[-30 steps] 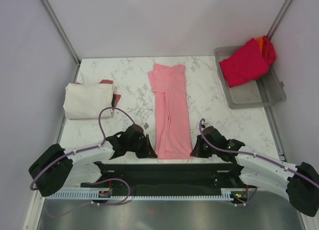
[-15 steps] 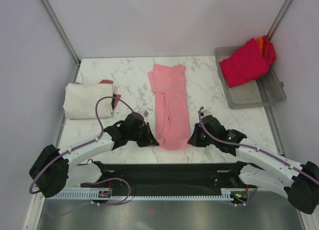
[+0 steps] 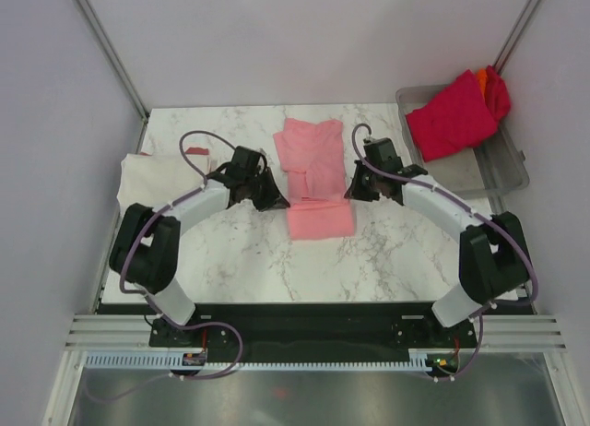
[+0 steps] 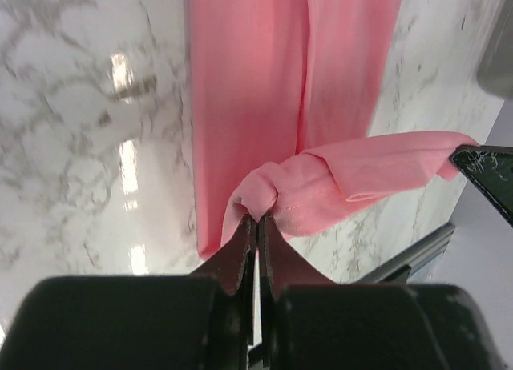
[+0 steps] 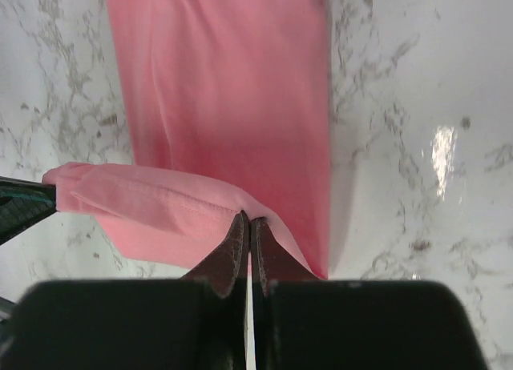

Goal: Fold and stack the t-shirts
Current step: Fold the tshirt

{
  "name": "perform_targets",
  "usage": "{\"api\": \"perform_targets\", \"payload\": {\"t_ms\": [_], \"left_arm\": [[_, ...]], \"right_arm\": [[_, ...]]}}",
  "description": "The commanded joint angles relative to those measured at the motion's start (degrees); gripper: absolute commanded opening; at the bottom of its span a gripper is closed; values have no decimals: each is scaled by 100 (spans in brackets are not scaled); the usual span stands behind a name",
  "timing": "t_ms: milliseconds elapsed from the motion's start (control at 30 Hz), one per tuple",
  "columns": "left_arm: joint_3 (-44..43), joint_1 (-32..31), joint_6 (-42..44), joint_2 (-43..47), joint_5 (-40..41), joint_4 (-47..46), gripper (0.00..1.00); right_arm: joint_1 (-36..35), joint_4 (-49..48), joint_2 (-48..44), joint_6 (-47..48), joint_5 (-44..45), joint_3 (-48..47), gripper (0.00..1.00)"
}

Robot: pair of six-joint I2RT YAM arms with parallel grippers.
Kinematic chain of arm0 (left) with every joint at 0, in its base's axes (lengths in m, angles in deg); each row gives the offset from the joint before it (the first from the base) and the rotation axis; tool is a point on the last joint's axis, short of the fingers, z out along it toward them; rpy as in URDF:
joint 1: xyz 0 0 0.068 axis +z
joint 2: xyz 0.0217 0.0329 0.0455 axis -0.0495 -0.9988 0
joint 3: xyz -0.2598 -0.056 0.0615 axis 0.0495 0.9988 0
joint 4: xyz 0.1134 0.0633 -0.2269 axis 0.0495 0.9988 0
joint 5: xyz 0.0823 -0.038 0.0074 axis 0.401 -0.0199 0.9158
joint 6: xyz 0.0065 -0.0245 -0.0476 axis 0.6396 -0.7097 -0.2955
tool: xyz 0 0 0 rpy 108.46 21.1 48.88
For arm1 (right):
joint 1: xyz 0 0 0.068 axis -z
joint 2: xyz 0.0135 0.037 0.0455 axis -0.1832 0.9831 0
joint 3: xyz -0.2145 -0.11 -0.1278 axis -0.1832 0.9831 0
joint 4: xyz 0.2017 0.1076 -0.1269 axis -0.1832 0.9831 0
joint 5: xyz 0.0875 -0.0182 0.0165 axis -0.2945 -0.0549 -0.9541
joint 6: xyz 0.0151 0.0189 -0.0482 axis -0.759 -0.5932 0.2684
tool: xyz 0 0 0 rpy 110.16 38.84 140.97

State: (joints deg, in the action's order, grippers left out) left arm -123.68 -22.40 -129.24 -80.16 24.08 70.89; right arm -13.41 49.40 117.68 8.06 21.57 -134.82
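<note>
A light pink t-shirt (image 3: 313, 172) lies in a long narrow strip down the middle of the marble table, its near end lifted and carried back over itself. My left gripper (image 3: 279, 203) is shut on the left corner of that hem (image 4: 268, 190). On the other side my right gripper (image 3: 349, 192) is shut on the right corner (image 5: 240, 203). The hem hangs stretched between both grippers above the flat part of the shirt (image 5: 232, 82). A folded cream-white t-shirt (image 3: 152, 182) lies at the left, with a dark red one (image 3: 195, 152) showing under its far edge.
A grey translucent tray (image 3: 502, 177) stands at the back right, holding a crumpled crimson t-shirt (image 3: 452, 117) with an orange one (image 3: 483, 76) behind it. The table's near edge meets a black base plate (image 3: 304, 320).
Both grippers have moved from the near edge toward the back, carrying the pink shirt's hem up and over, so the shirt now shows about two thirds of its earlier length.
</note>
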Motion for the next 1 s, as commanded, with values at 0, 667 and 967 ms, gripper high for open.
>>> {"api": "perform_targets", "payload": {"t_ms": [0,667,967], "left_arm": [[-778,264,485,-603,-175,281,2],[-5043,871,801,-3576,-668,1372,58],[-2689,643,1021,-1434,-97,1074,73]], "right_arm": [[252,-167,591,368,-311,-797,0],[1087,-149,3512,315,-945,-3901,80],[1087,-966,1447,421,-1251,-1144,65]]}}
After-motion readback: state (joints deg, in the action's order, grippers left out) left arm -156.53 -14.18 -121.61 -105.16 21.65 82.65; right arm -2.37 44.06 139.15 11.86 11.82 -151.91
